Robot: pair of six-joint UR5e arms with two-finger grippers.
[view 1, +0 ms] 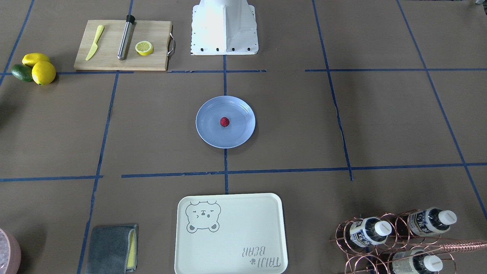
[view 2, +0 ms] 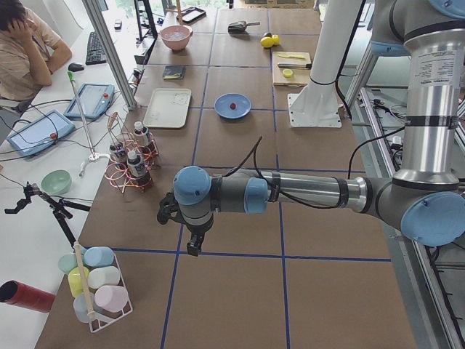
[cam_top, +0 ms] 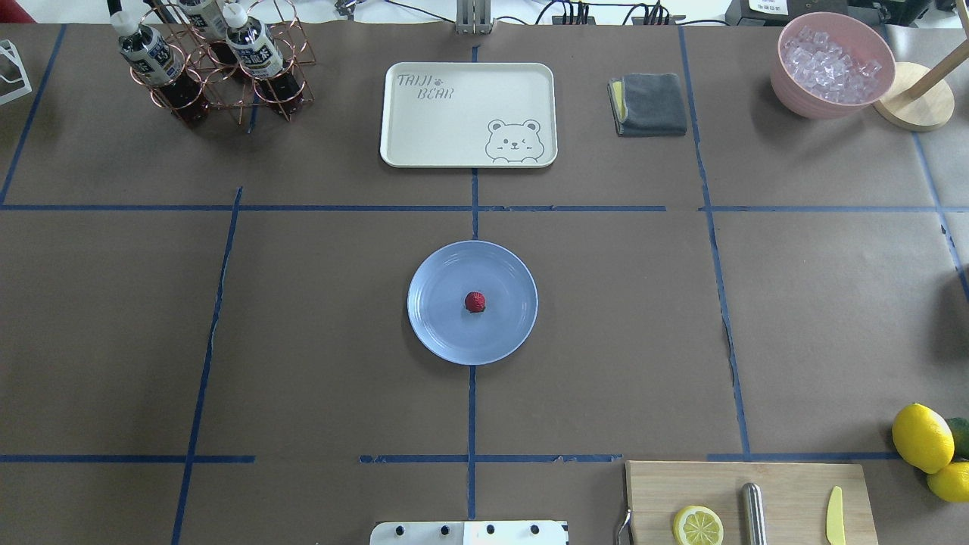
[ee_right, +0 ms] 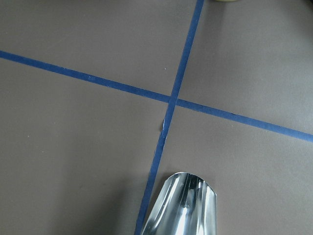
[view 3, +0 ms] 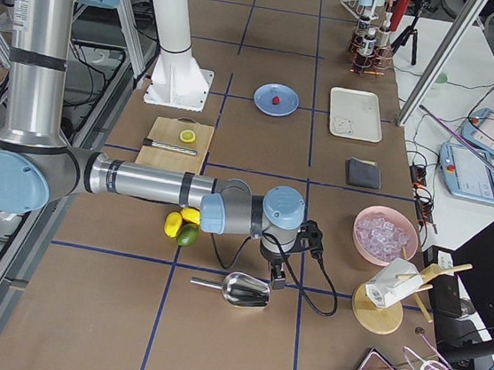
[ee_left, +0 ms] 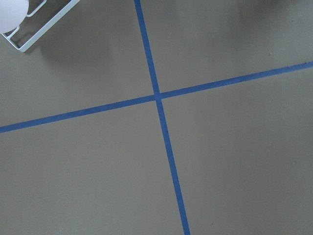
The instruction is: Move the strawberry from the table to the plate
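Observation:
The small dark-red strawberry (view 1: 224, 121) (cam_top: 475, 302) lies at the middle of the round pale blue plate (view 1: 207, 135) (cam_top: 431, 337), which rests on the brown-paper table (view 1: 304, 125) (cam_top: 628, 318). In the side views the strawberry (view 2: 232, 106) (view 3: 276, 100) is a red dot on the far plate (view 2: 222, 111) (view 3: 264, 105). Both arms are far from it. The left gripper (view 2: 190, 247) hangs over a tape crossing at one table end, and the right gripper (view 3: 277, 282) hangs beside a metal scoop at the other. I cannot tell whether either is open or shut.
A cutting board (cam_top: 787, 499) carries a lemon half, a metal rod and a yellow knife, with lemons (cam_top: 922, 437) beside it. A cream bear tray (cam_top: 468, 113), bottle rack (cam_top: 216, 64), grey cloth (cam_top: 649, 104) and pink ice bowl (cam_top: 833, 64) line the far side. A metal scoop (view 3: 244, 289) lies near the right gripper. A person (view 2: 25, 54) sits at a desk.

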